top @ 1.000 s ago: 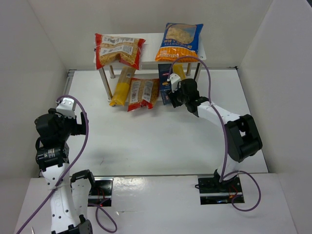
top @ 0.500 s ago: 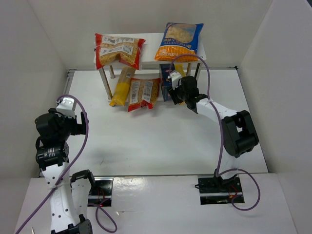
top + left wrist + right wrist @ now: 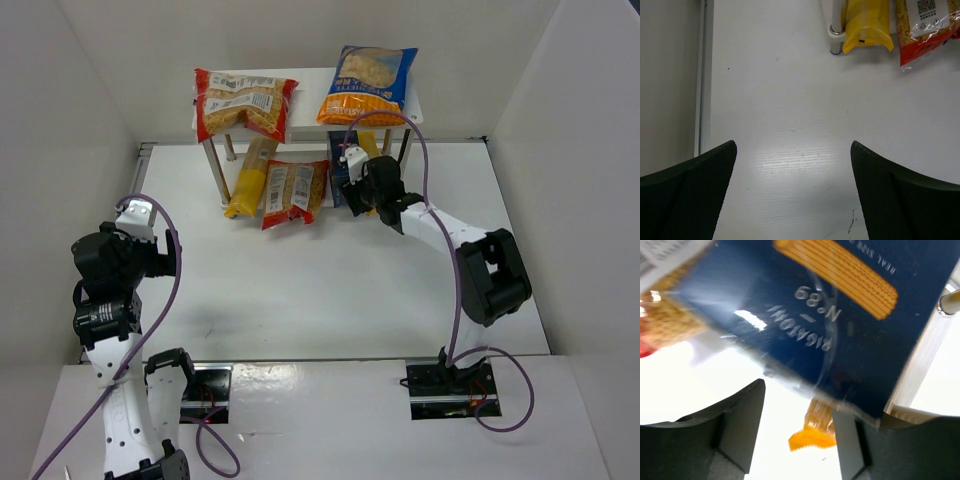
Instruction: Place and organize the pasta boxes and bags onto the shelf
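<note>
The white shelf [image 3: 310, 100] carries a clear red-edged bag [image 3: 245, 105] on its left and an orange-and-blue bag [image 3: 368, 85] on its right. Under them on its lower tier lie a long yellow bag [image 3: 250, 180], a second red-edged bag [image 3: 293, 192] and the dark blue pasta box [image 3: 338, 188]. My right gripper [image 3: 354, 187] is up against that box. In the right wrist view the box [image 3: 840, 325] fills the top and the gripper [image 3: 799, 400] is open just below its edge, with an orange-yellow bag end [image 3: 812, 432] between the fingers. My left gripper [image 3: 792, 150] is open over bare table.
White walls enclose the table on three sides. A shelf leg [image 3: 836, 40] stands by the yellow bag [image 3: 867, 25] and the red-edged bag [image 3: 927, 30]. Another leg [image 3: 950, 302] shows beside the box. A purple cable [image 3: 430, 160] loops over the right arm.
My right gripper has crept a little left and farther in toward the shelf, covering more of the blue box. The left arm has not moved.
</note>
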### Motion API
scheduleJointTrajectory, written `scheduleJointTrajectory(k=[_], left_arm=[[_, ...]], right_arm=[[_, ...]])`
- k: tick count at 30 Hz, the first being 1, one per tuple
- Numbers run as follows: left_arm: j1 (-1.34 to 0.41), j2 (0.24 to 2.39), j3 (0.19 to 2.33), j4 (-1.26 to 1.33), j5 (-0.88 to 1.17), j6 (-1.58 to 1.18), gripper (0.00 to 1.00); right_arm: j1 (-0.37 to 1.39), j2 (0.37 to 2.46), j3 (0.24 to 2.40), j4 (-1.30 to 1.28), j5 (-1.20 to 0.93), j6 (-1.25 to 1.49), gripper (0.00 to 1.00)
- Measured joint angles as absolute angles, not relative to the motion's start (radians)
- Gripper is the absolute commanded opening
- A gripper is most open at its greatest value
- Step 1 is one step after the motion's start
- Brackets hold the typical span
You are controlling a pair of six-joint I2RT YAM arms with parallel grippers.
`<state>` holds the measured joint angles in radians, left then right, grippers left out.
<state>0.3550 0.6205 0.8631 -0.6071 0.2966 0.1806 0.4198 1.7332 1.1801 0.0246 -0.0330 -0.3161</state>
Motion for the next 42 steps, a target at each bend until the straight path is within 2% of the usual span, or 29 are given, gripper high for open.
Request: scheduleJointTrajectory(k=[3, 4, 7, 16, 22, 29, 36, 42], left_arm=[[0.355, 0.62, 0.863, -0.607, 0.297, 0.181, 1.0], [0.355, 0.62, 0.863, -0.607, 0.297, 0.181, 1.0], [0.355, 0.62, 0.863, -0.607, 0.302, 0.181, 1.0], [0.342, 0.62, 0.863, -0.607, 0.306, 0.181, 1.0], [0.305, 0.62, 0.863, -0.607, 0.305, 0.18, 1.0], [0.274, 0.62, 0.863, -0.607, 0.305, 0.18, 1.0], [0.271, 0.618, 0.863, -0.607, 0.305, 0.18, 1.0], [0.271, 0.618, 0.863, -0.607, 0.305, 0.18, 1.0]], right_arm=[[0.435, 1.675, 1.178, -0.014, -0.029, -0.319, 0.74], [0.437, 1.641, 1.175, -0.029, -0.034, -0.32, 0.8], [0.441, 1.492, 1.158, -0.06, -0.044, -0.322, 0.89], [0.44, 1.035, 1.089, -0.205, -0.062, -0.313, 1.0], [0.383, 0.937, 1.056, -0.408, -0.047, -0.24, 1.0], [0.186, 1.015, 1.055, -0.609, -0.097, -0.18, 1.0], [0.015, 1.008, 0.987, -0.69, -0.247, -0.192, 1.0], [-0.015, 0.936, 0.987, -0.699, -0.351, -0.255, 1.0]])
